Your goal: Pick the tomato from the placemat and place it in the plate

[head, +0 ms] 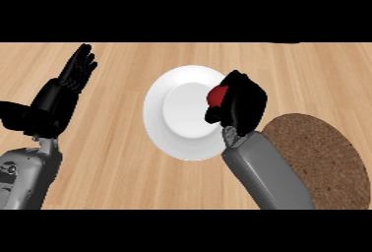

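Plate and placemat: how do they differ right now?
The plate is white and smooth; the placemat is brown and rough-textured. The plate lies mid-counter with the right robot hand holding the tomato over its right side; the placemat sits at the right, bare, partly hidden by the forearm. Both are round and lie on the wooden counter.

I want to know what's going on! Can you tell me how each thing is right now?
Tomato: held in the right hand, over the plate.
Right hand: curled round the tomato.
Left hand: open, resting at the left, fingers up.
Plate: white, nothing lying on it.
Placemat: brown, bare.
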